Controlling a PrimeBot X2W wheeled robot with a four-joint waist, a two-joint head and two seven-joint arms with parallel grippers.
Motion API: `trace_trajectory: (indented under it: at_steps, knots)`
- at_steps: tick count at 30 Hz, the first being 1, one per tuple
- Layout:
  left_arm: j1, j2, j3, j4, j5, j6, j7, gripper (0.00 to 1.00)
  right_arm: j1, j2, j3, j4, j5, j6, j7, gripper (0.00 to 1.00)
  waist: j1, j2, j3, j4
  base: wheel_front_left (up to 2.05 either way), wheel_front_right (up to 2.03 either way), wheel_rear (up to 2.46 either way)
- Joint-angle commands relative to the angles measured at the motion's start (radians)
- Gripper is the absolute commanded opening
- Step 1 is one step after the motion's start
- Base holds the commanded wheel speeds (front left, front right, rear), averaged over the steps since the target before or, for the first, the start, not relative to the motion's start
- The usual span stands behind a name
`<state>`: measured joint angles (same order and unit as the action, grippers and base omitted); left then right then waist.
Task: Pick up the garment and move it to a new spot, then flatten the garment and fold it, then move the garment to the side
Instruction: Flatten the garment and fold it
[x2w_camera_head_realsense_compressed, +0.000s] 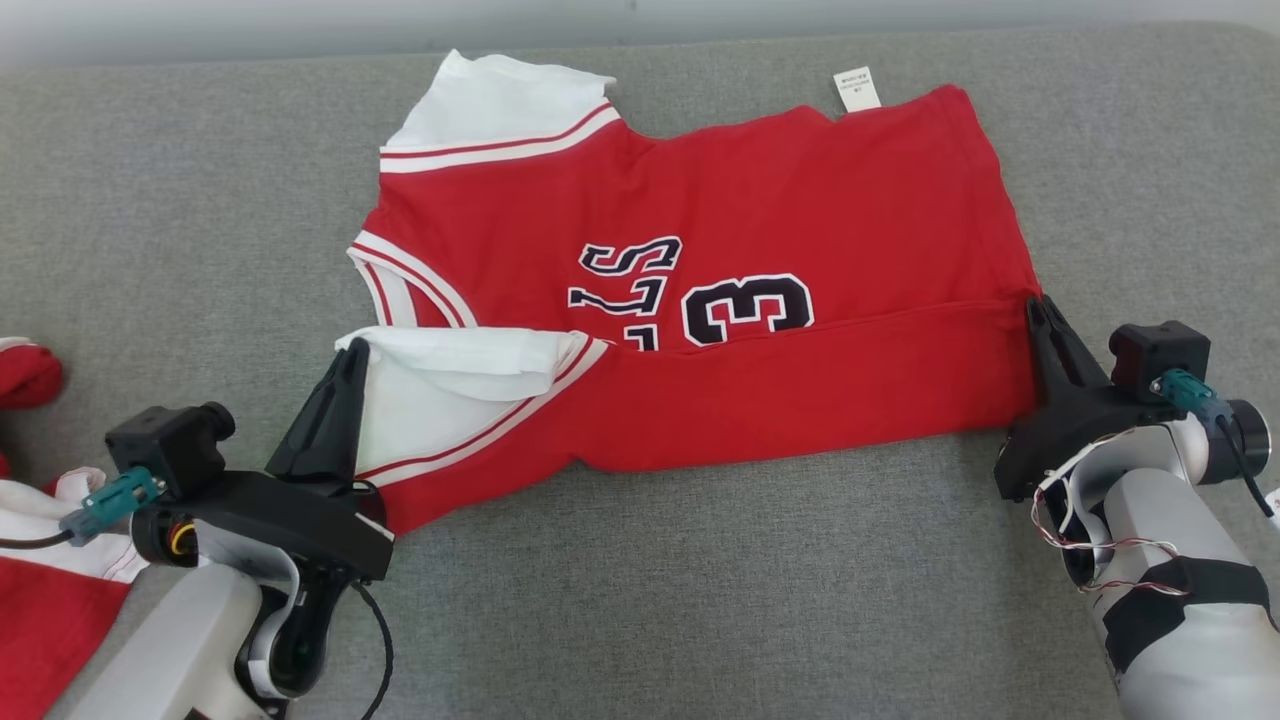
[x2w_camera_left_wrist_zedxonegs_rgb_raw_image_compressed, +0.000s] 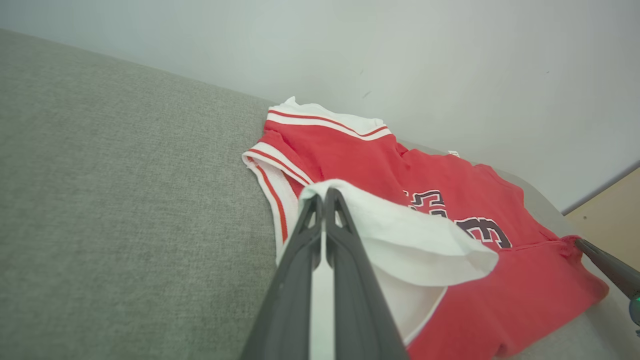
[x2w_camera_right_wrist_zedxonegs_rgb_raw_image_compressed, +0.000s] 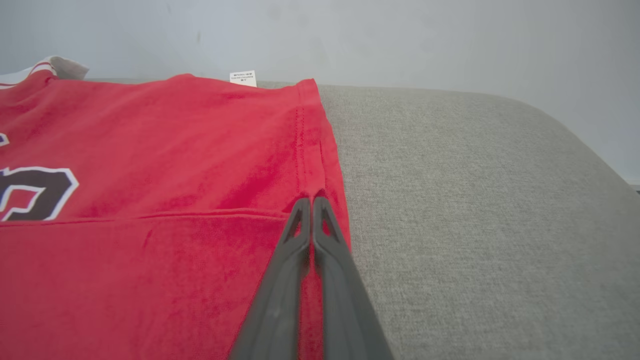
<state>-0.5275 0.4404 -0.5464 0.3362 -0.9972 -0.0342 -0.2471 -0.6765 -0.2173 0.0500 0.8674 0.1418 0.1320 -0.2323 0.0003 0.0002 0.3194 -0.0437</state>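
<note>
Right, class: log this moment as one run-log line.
phase: folding | left gripper: jaws shut on jersey sleeve | right gripper: jaws shut on hem | near edge folded over

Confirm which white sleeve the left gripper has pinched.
The near sleeve, folded back over the jersey, with the left gripper shut on its edge. The far sleeve lies flat, untouched.

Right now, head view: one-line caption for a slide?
Left gripper and right gripper each pinch one end of the near flap folded over the red jersey on a grey cushion.
</note>
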Motion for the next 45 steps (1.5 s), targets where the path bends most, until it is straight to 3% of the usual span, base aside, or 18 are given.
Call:
trace_trajectory:
  at_steps: [1, 2, 3, 4, 5, 12, 22, 27, 31, 39, 40, 41, 42, 43, 44, 45]
  knots:
    - [-0.014, -0.021, 0.007, 0.028, 0.019, -0.018, -0.013, 0.29, -0.010, 0.001, -0.008, 0.027, -0.001, -0.003, -0.018, 0.00, -0.0003, -0.0002, -0.007, 0.009, 0.00, 0.00, 0.00]
    - [-0.012, -0.030, 0.010, 0.037, 0.025, -0.025, -0.015, 0.47, -0.011, 0.000, -0.016, 0.035, 0.000, -0.003, -0.023, 0.00, -0.0003, -0.0002, -0.011, 0.012, 0.00, 0.00, 0.00]
    - [-0.012, -0.030, 0.010, 0.037, 0.025, -0.025, -0.015, 0.47, -0.011, 0.000, -0.016, 0.035, 0.000, -0.003, -0.023, 0.00, -0.0003, -0.0002, -0.011, 0.012, 0.00, 0.00, 0.00]
    - [-0.011, -0.035, 0.013, 0.044, 0.039, -0.029, -0.016, 0.98, -0.011, -0.002, -0.026, 0.040, -0.001, -0.003, -0.027, 0.34, -0.0003, -0.0002, -0.017, 0.014, 0.00, 0.00, 0.00]
    - [-0.007, -0.041, 0.023, 0.045, 0.046, -0.030, -0.018, 1.00, -0.007, -0.001, -0.033, 0.040, -0.005, -0.003, -0.030, 1.00, -0.0003, -0.0002, -0.021, 0.016, 0.00, 0.00, 0.00]
    - [0.134, -0.077, 0.093, -0.033, 0.020, 0.004, -0.017, 1.00, 0.106, 0.014, -0.113, -0.106, -0.013, -0.003, -0.033, 1.00, -0.0003, -0.0002, -0.063, 0.014, 0.00, 0.00, 0.00]
    - [0.377, -0.106, 0.131, -0.230, -0.152, 0.157, 0.100, 1.00, 0.242, 0.041, -0.160, -0.216, -0.010, -0.003, -0.034, 1.00, -0.0003, -0.0002, -0.092, -0.006, 0.00, 0.00, 0.00]
    - [0.381, -0.099, 0.126, -0.244, -0.150, 0.231, 0.141, 1.00, 0.237, 0.056, -0.138, -0.176, 0.008, -0.003, -0.034, 1.00, -0.0003, -0.0002, -0.087, -0.014, 0.00, 0.00, 0.00]
    - [0.348, -0.094, 0.118, -0.214, -0.152, 0.260, 0.181, 1.00, 0.178, 0.070, -0.092, -0.083, 0.074, -0.003, -0.026, 1.00, -0.0003, -0.0002, -0.074, -0.022, 0.00, 0.00, 0.00]
    - [0.296, -0.102, 0.105, -0.154, -0.140, 0.233, 0.190, 1.00, 0.094, 0.056, -0.031, 0.049, 0.186, -0.003, -0.021, 1.00, -0.0003, -0.0002, -0.046, -0.009, 0.00, 0.00, 0.00]
    - [0.291, -0.101, 0.101, -0.149, -0.136, 0.229, 0.187, 0.81, 0.088, 0.053, -0.026, 0.061, 0.195, -0.003, -0.022, 1.00, -0.0003, -0.0002, -0.043, -0.007, 0.00, 0.00, 0.00]
    - [0.287, -0.103, 0.098, -0.143, -0.134, 0.220, 0.185, 0.35, 0.083, 0.050, -0.021, 0.072, 0.206, -0.003, -0.023, 1.00, -0.0003, -0.0002, -0.041, -0.006, 0.00, 0.00, 0.00]
    - [0.281, -0.103, 0.098, -0.141, -0.132, 0.211, 0.178, 0.07, 0.079, 0.046, -0.016, 0.081, 0.214, -0.003, -0.023, 1.00, -0.0003, -0.0002, -0.040, -0.005, 0.00, 0.00, 0.00]
    - [0.278, -0.101, 0.095, -0.138, -0.128, 0.204, 0.175, 0.00, 0.077, 0.045, -0.011, 0.089, 0.223, -0.003, -0.023, 1.00, -0.0003, -0.0002, -0.039, -0.003, 0.00, 0.00, 0.00]
    - [0.278, -0.101, 0.093, -0.135, -0.129, 0.195, 0.171, 0.00, 0.076, 0.044, -0.004, 0.098, 0.233, -0.003, -0.023, 0.93, -0.0003, -0.0002, -0.039, -0.002, 0.00, 0.00, 0.00]
    - [0.275, -0.099, 0.091, -0.134, -0.125, 0.186, 0.167, 0.00, 0.075, 0.042, 0.003, 0.104, 0.242, -0.003, -0.024, 0.46, -0.0003, -0.0002, -0.040, -0.002, 0.00, 0.00, 0.00]
